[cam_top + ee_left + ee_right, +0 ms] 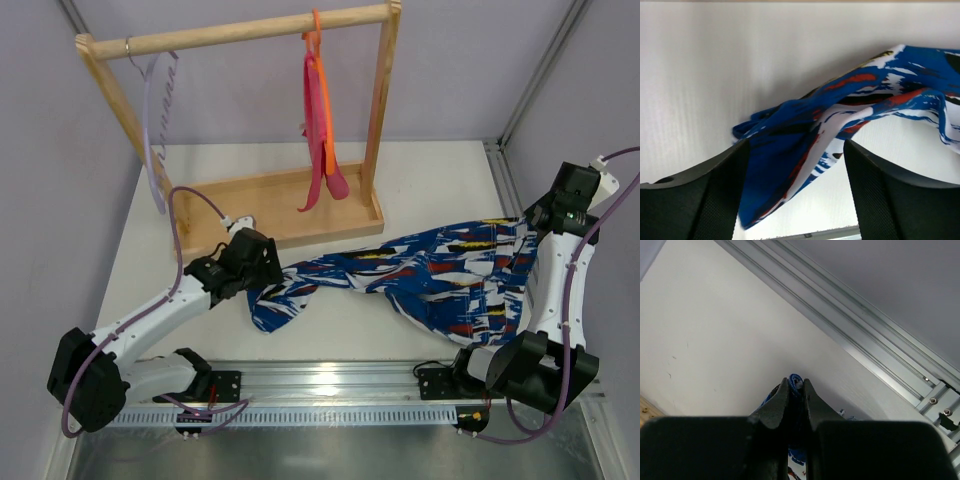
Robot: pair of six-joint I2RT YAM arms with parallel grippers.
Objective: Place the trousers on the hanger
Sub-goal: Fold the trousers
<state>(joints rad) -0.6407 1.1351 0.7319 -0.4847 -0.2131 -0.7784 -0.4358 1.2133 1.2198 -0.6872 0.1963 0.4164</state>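
1. The left arm (150,316) lay low and stretched out over the tabletop (430,175). Its wrist was angled toward the right arm's side, so the left jaws ended at the near-left tip of the trousers (430,272).
2. The left jaws stood wide apart. In the wrist view a bunched blue end of the trousers lay in the gap between the two black fingers (705,195), resting there and not pinched.
3. The right arm (556,290) rose steeply from its base, forearm almost upright. Its wrist was bent over at the top, so the right jaws met the far-right end of the trousers.
4. The right jaws were all but closed, with a small fold of the blue print clamped between the fingertips (781,397).
5. The trousers ran crumpled across the tabletop from one pair of jaws to the other, narrow at the left jaws and broad toward the right jaws.
6. The hanger (153,120) hung by its hook from the left end of the rail of a wooden rack (250,32). It was beyond the left jaws and well apart from both them and the trousers.
7. An orange hanger (320,80) carrying a pink cloth (322,170) hung farther along the same rail, beyond the stretch between the two pairs of jaws.
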